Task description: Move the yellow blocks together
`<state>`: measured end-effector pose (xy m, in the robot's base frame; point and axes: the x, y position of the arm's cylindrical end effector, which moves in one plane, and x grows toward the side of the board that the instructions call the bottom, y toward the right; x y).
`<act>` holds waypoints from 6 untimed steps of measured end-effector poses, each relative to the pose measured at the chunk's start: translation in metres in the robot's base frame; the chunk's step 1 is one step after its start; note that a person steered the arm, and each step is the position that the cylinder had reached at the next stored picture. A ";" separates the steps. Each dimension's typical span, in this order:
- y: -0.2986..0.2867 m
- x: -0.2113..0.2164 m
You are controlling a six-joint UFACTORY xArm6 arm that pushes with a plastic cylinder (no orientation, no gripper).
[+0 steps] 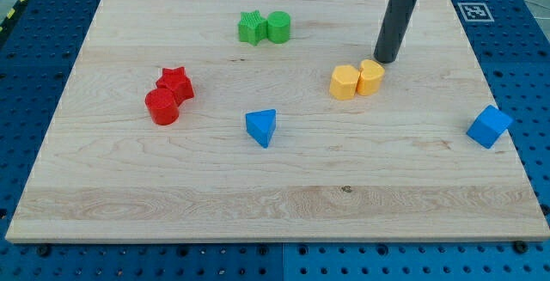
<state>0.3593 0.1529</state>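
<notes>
Two yellow blocks sit touching side by side right of the board's middle: a yellow hexagon-like block on the left and a yellow rounded block on the right. My tip rests on the board just above and to the right of the right yellow block, very close to it. The dark rod rises from there to the view's top edge.
A green star and a green cylinder touch at the top middle. A red star and a red cylinder touch at the left. A blue triangular block lies at centre. A blue cube sits near the board's right edge.
</notes>
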 end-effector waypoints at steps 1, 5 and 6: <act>-0.003 0.001; -0.003 0.039; 0.017 0.042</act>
